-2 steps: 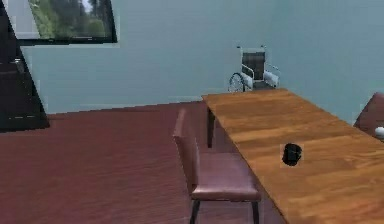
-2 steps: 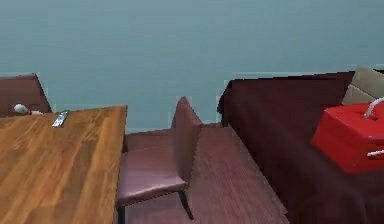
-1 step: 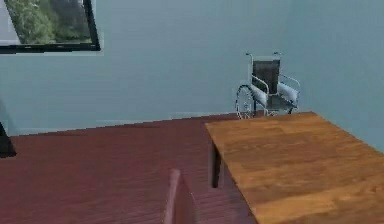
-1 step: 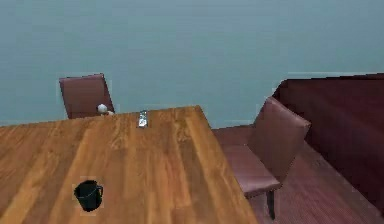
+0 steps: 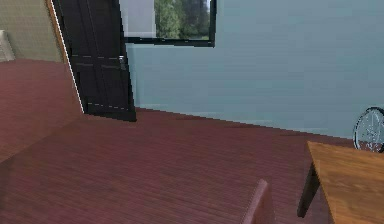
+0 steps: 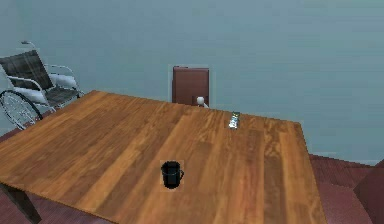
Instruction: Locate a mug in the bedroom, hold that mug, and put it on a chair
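Observation:
A small black mug (image 6: pixel 172 175) with its handle to the right stands on a wide wooden table (image 6: pixel 110 140), toward the near edge. Behind the table's far edge rises the brown back of a chair (image 6: pixel 190 84). A corner of the same wooden table (image 5: pixel 350 180) shows at the forward view's lower right, with the top of another brown chair back (image 5: pixel 258 203) at the bottom edge.
A wheelchair (image 6: pixel 35 85) stands at the table's left end; its wheel (image 5: pixel 370 130) shows at the forward view's right edge. A small white object (image 6: pixel 201 102) and a flat remote-like thing (image 6: pixel 234 121) lie near the table's far edge. A dark open door (image 5: pixel 97 60) and a window (image 5: pixel 170 22) mark the far wall; red-brown floor (image 5: pixel 160 160) lies between.

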Controlling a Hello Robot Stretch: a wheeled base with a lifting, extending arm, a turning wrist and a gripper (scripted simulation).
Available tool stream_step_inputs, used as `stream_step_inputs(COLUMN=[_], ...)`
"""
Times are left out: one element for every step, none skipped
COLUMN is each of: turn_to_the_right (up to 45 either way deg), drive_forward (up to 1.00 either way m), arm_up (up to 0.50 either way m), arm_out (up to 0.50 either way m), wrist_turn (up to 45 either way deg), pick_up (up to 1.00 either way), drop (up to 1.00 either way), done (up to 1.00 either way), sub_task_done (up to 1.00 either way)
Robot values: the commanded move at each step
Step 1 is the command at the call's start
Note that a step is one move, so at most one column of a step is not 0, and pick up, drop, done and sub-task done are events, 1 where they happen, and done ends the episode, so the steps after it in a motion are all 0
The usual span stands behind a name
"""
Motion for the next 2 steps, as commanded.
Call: stream_step_inputs(turn_to_the_right=[0.0,0.0], drive_forward=[0.0,0.0], arm_up=[0.5,0.22], arm_out=[0.0,0.0], wrist_turn=[0.0,0.0], pick_up=[0.0,0.0], drop=[0.0,0.0], done=[0.0,0.0], sub_task_done=[0.0,0.0])
